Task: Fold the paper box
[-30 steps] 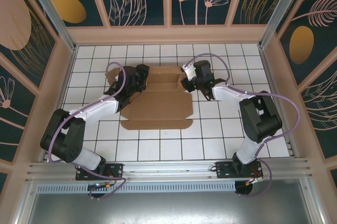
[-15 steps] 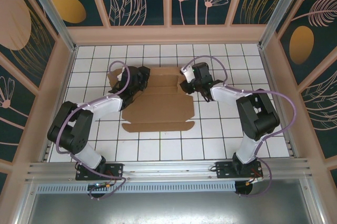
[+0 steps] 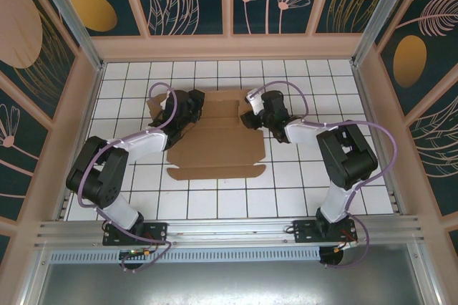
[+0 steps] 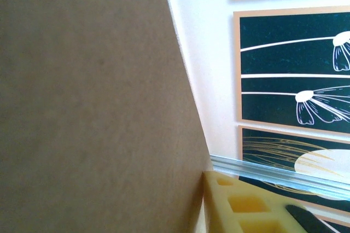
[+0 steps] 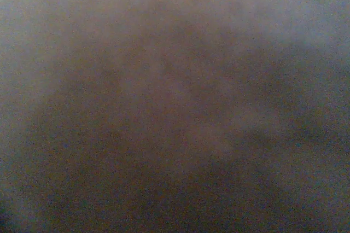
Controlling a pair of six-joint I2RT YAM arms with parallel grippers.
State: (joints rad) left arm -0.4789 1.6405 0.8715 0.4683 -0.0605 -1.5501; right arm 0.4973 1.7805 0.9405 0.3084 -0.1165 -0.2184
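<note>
The white tiled desk (image 3: 300,190) spreads out on every side of the paper box (image 3: 218,146), with more bare tiles on the box's near side than on its far side. The box is brown cardboard, partly folded. Its broad middle panel rests on the tiles, a narrow flap runs along its near edge, and its far part stands up in walls. The left arm (image 3: 136,144) reaches in from the box's near-left and the right arm (image 3: 343,155) from its near-right. The left end effector (image 3: 192,110) sits at the box's far-left corner, over the flaps there. The right end effector (image 3: 249,117) sits at the box's far-right edge, touching or just above the cardboard. In the left wrist view a plain brown face of the box (image 4: 93,102) rises tilted across the left side, close against a yellow finger (image 4: 240,205) at its lower right edge. I cannot tell whether that end effector is clamped on the cardboard or standing apart. The right wrist view is a brownish blur, so I cannot tell that end effector's state either.
</note>
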